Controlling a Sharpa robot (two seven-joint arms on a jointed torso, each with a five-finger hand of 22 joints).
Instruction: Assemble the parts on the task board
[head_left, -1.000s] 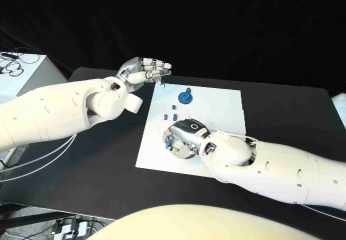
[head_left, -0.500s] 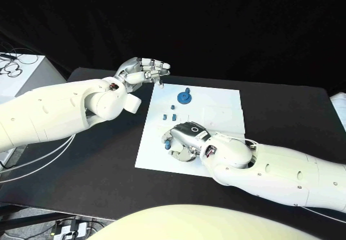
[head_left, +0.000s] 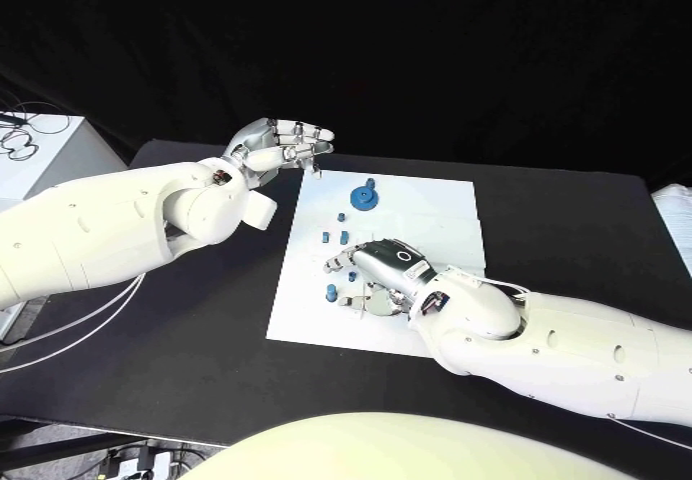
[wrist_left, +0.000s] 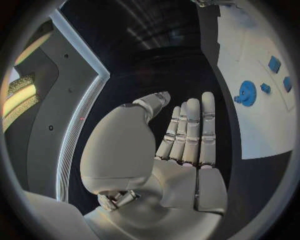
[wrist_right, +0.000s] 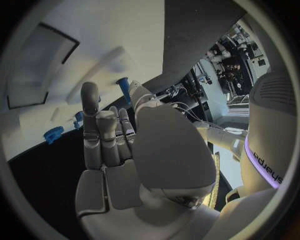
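The white task board lies in the middle of the black table. A blue gear wheel stands on its far part, with small blue parts just nearer. One blue peg lies by the board's left edge. My right hand hovers low over the board's near left part, fingers pointing left beside the peg and holding nothing. In the right wrist view the peg shows just past the fingers. My left hand is raised beyond the board's far left corner, holding nothing, fingers stretched out side by side.
A white box with cables stands off the table's left side. Bare black table lies left of the board and more of it on the right. The left wrist view shows the gear wheel on the board.
My right hand has shifted slightly right and back over the board, uncovering the blue peg at the left edge. The left hand has barely moved.
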